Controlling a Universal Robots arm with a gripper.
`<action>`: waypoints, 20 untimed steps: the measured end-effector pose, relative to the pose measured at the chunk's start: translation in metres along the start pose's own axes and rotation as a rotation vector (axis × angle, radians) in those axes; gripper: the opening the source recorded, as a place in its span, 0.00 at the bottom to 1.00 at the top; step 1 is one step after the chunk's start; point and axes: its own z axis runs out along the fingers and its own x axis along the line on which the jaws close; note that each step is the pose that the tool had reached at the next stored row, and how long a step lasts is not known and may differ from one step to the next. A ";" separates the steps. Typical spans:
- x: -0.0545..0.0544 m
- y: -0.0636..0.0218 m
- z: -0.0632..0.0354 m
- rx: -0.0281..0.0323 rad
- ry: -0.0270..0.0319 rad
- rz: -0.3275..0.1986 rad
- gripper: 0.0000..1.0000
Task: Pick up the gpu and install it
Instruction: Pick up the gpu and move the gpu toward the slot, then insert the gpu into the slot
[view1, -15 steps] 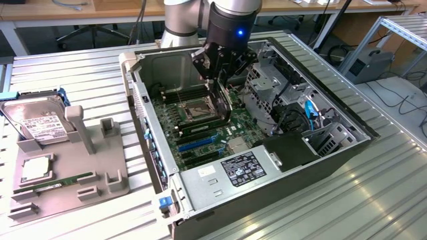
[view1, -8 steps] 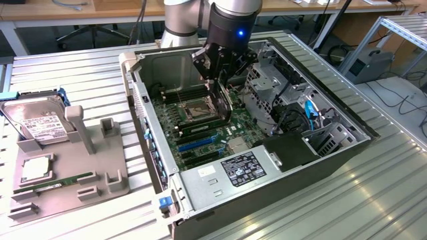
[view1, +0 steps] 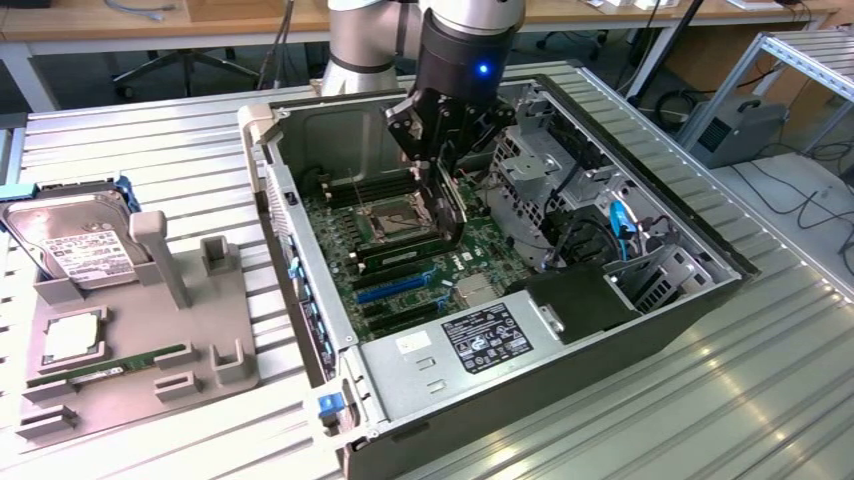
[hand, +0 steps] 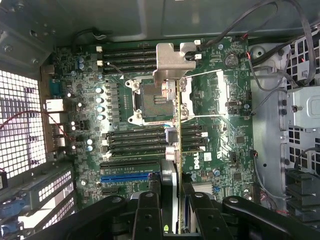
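Hanging inside the open computer case (view1: 276, 190), the gripper (view1: 441, 150) grips the gpu (view1: 447, 215) firmly between its two fingers (hand: 148, 210). The card stands on its edge, straight below the fingers, over the motherboard (view1: 400, 285); if it touches the board, I cannot tell. Its silvery bracket (hand: 172, 62) is at the end far from the fingers, near the CPU socket (hand: 147, 97). The blue slot (hand: 125, 176) lies just beside the fingers. The hard drive (view1: 74, 240) rests well apart, outside the case.

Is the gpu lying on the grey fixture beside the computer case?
No, the end effector holds the gpu upright inside the case, above the motherboard.
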 end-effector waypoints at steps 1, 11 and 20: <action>0.000 0.0000 0.0000 0.0001 0.0000 0.000 0.27; 0.000 0.0000 0.0000 0.0000 0.0000 0.000 0.27; 0.000 0.0000 0.0000 -0.0012 0.0012 -0.049 0.27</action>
